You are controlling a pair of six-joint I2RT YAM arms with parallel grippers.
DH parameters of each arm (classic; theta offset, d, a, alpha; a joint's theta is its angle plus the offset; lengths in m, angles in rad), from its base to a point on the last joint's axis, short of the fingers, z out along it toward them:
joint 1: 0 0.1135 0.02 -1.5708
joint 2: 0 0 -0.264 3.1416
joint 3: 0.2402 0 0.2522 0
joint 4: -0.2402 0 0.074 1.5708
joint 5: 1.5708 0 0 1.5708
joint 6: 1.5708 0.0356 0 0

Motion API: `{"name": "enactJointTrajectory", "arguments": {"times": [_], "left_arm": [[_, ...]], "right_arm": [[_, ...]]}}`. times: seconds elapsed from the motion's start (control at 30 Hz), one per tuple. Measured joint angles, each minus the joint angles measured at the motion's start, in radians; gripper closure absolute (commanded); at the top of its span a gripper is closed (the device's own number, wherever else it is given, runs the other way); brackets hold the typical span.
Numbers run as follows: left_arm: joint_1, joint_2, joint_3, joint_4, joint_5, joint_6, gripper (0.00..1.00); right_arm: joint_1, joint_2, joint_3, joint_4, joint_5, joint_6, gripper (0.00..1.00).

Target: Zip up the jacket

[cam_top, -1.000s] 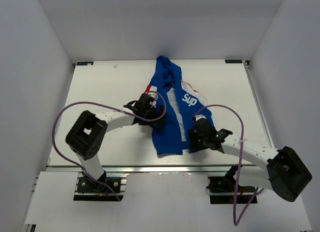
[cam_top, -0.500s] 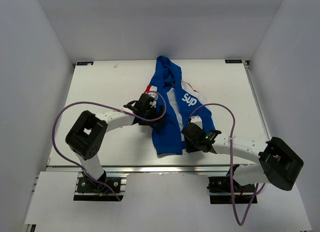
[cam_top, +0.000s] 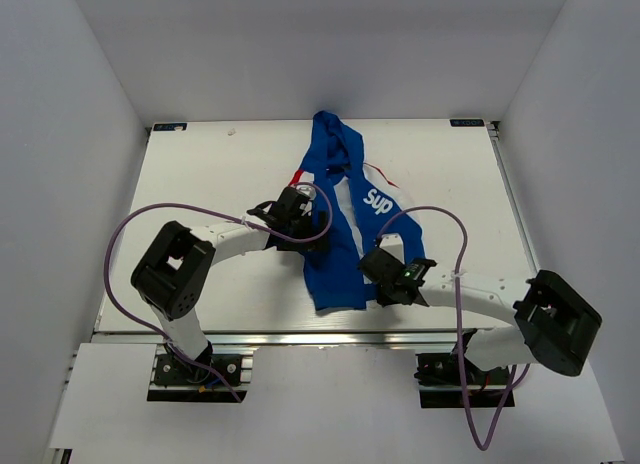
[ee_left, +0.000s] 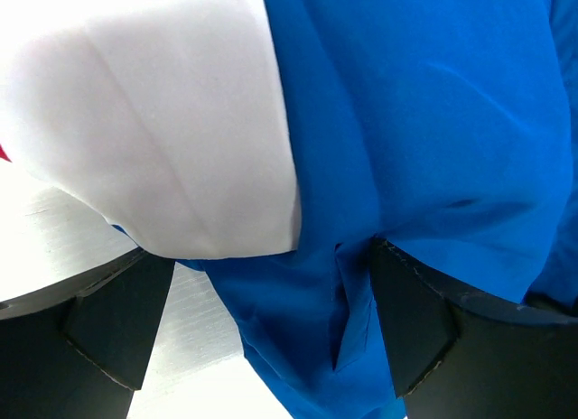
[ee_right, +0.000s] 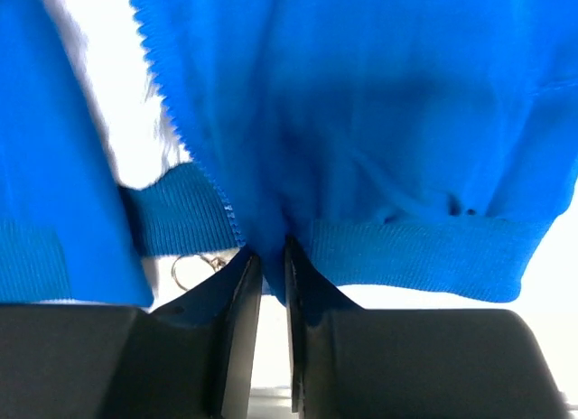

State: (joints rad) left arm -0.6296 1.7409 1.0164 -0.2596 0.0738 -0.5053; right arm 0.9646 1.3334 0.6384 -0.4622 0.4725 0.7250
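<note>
The blue jacket [cam_top: 338,256] lies unzipped on the table, hood at the back, white "Sup" lettering on its right panel. My left gripper [cam_top: 306,220] stands open at the left front panel; in the left wrist view the blue cloth and white lining [ee_left: 153,121] lie between its wide-apart fingers [ee_left: 117,320]. My right gripper [cam_top: 380,281] is at the bottom hem of the right panel. In the right wrist view its fingers [ee_right: 239,293] stand narrowly apart, pinching the ribbed hem [ee_right: 424,256] beside the zipper teeth [ee_right: 181,121]. A small metal ring [ee_right: 185,271] lies just left of the fingers.
The white table [cam_top: 200,164] is boxed in by white walls at the left, right and back. A metal rail [cam_top: 300,336] runs along its near edge. Purple cables [cam_top: 120,244] loop over both arms.
My right gripper has closed on the jacket's bottom hem. The left arm and the jacket have not moved.
</note>
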Motion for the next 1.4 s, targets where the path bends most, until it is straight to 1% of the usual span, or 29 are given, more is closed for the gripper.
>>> {"name": "enactJointTrajectory", "arguments": {"times": [0.03, 0.2, 0.23, 0.3, 0.4, 0.43, 0.5, 0.57, 0.77, 0.97, 1.0, 1.07, 1.1, 1.17, 1.2, 1.23, 1.3, 1.4], "left_arm": [[-0.001, 0.0, 0.0, -0.001, -0.003, 0.0, 0.02], [-0.001, 0.0, 0.002, -0.006, -0.014, 0.0, 0.02], [-0.001, 0.0, 0.004, -0.01, -0.018, 0.0, 0.02], [-0.001, 0.0, 0.007, -0.018, -0.024, 0.0, 0.02], [-0.001, 0.0, 0.011, -0.028, -0.031, 0.0, 0.02], [-0.001, 0.0, 0.013, -0.03, -0.032, 0.0, 0.02], [-0.001, 0.0, 0.013, -0.032, -0.034, 0.0, 0.02], [-0.001, 0.0, 0.013, -0.032, -0.034, 0.0, 0.02], [-0.001, 0.0, 0.014, -0.032, -0.034, 0.0, 0.02], [-0.001, 0.0, 0.016, -0.035, -0.036, 0.0, 0.02], [-0.001, 0.0, 0.016, -0.035, -0.037, 0.0, 0.02], [-0.001, 0.0, 0.017, -0.035, -0.037, 0.0, 0.02], [-0.001, 0.0, 0.018, -0.035, -0.038, 0.0, 0.02], [-0.001, 0.0, 0.019, -0.036, -0.039, 0.001, 0.02], [-0.001, 0.0, 0.02, -0.037, -0.039, 0.001, 0.02], [-0.001, 0.0, 0.021, -0.037, -0.039, 0.001, 0.02], [-0.001, 0.0, 0.021, -0.037, -0.039, 0.001, 0.02], [-0.001, 0.0, 0.021, -0.037, -0.039, 0.001, 0.02]], "right_arm": [[0.0, -0.012, -0.002, -0.008, -0.019, -0.004, 0.74], [0.0, -0.066, -0.014, -0.037, -0.097, -0.031, 0.73], [0.0, -0.072, -0.014, -0.042, -0.108, -0.035, 0.71], [0.0, -0.076, -0.016, -0.047, -0.13, -0.043, 0.71], [0.0, -0.075, -0.024, -0.054, -0.158, -0.055, 0.82], [0.0, -0.075, -0.029, -0.056, -0.165, -0.056, 0.88], [0.0, -0.075, -0.039, -0.062, -0.174, -0.058, 0.88], [0.0, -0.079, -0.044, -0.059, -0.181, -0.057, 0.99], [0.0, -0.103, -0.056, -0.06, -0.192, -0.055, 1.0], [0.0, -0.171, -0.08, -0.097, -0.203, -0.051, 1.0], [0.0, -0.182, -0.08, -0.101, -0.211, -0.053, 0.87], [0.0, -0.202, -0.08, -0.105, -0.236, -0.061, 0.78], [0.0, -0.208, -0.08, -0.109, -0.248, -0.068, 0.72], [0.0, -0.212, -0.08, -0.114, -0.267, -0.078, 0.66], [0.0, -0.212, -0.08, -0.117, -0.272, -0.081, 0.59], [0.001, -0.212, -0.079, -0.12, -0.273, -0.082, 0.56], [0.001, -0.213, -0.078, -0.125, -0.269, -0.078, 0.53], [0.001, -0.214, -0.075, -0.129, -0.251, -0.074, 0.53]]}}
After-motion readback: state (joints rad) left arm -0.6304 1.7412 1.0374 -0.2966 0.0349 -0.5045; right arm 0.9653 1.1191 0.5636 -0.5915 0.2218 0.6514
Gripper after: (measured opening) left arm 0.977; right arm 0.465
